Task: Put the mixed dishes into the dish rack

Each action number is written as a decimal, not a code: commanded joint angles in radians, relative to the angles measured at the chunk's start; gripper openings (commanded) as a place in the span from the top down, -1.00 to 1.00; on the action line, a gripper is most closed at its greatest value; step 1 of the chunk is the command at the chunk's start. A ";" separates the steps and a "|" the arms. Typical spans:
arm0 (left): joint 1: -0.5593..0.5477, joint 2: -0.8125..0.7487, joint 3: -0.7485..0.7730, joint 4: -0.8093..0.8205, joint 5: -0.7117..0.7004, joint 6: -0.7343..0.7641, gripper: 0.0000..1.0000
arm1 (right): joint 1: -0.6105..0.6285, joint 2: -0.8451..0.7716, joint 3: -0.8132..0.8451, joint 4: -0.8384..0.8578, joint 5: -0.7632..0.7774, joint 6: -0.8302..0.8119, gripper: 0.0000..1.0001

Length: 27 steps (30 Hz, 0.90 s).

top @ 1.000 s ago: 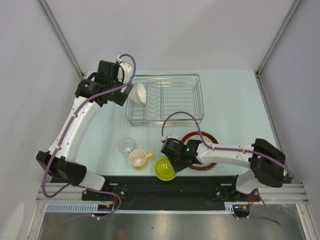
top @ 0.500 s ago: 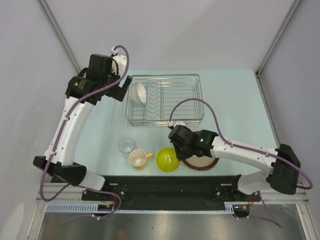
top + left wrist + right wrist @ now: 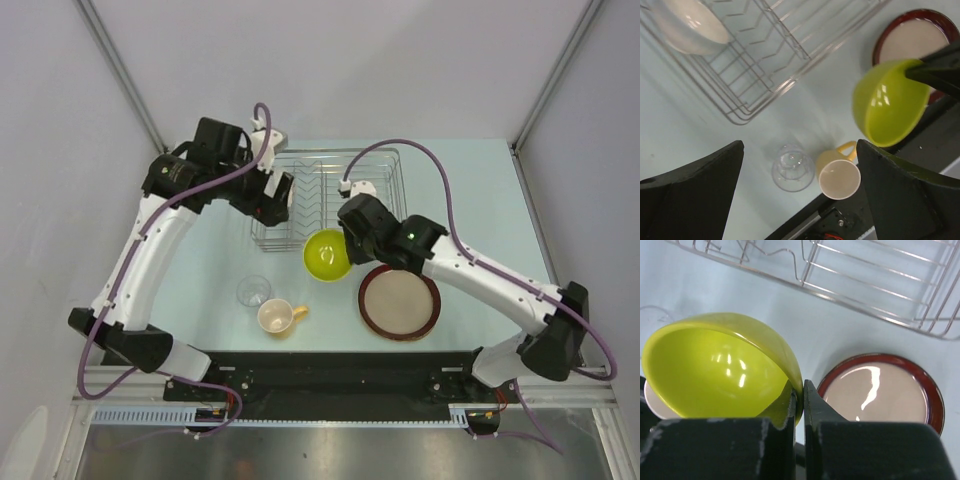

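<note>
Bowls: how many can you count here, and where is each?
2. The white bowl sits inside the silver wire dish rack; the lime-green bowl, near the rack's front edge, is pinched at its rim by the right gripper. None seems hidden.

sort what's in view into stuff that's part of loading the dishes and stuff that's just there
Part of the job: rack, white bowl lying in it, green bowl pinched in the right gripper, mug, glass, red-rimmed plate.
Just there: purple cables on the arms, black base plate under them.
</note>
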 commanded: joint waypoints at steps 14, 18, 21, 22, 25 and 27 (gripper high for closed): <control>-0.144 -0.064 -0.269 0.143 0.121 -0.024 -1.00 | -0.120 0.125 0.169 0.151 -0.135 -0.017 1.00; -0.157 -0.043 -0.305 0.208 0.095 -0.023 -1.00 | -0.125 0.124 0.161 0.171 -0.195 0.006 1.00; -0.157 -0.038 -0.300 0.245 0.064 -0.024 -1.00 | -0.117 0.130 0.149 0.183 -0.218 0.019 1.00; -0.157 -0.038 -0.303 0.260 0.050 -0.018 -1.00 | -0.116 0.128 0.144 0.185 -0.224 0.026 1.00; -0.157 -0.034 -0.314 0.305 0.013 -0.006 -0.99 | -0.106 0.128 0.136 0.191 -0.231 0.032 1.00; -0.157 -0.027 -0.319 0.314 0.009 -0.008 -0.99 | -0.105 0.125 0.136 0.189 -0.227 0.032 1.00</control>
